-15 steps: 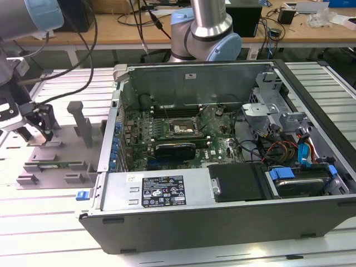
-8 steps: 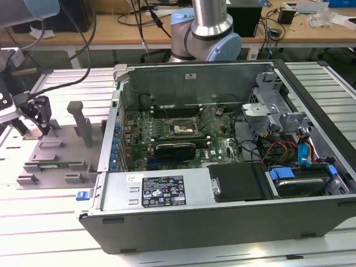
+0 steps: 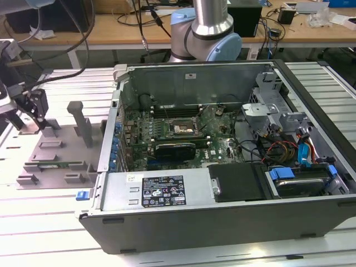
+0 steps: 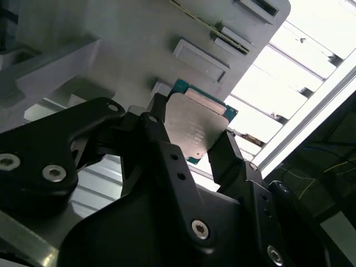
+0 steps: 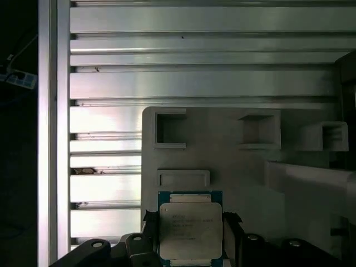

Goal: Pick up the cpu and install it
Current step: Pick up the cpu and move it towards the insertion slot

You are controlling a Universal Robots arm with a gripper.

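Pincer (image 4: 193,125) grips your cpu (image 5: 191,233) by opposite edges at the exterior view's left; likely light, stiff, fragile, so hold edges only.

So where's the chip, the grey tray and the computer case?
chip (image 5: 191,233): first wrist view, middle of its silver top.
grey tray (image 5: 233,172): first wrist view, bare flat surface.
computer case (image 3: 194,80): exterior view, inner back wall.

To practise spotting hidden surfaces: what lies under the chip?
The tool grips the chip by two edges. The grey tray spreads beneath it, on the slatted table. The patch of tray directly below is covered by the chip.
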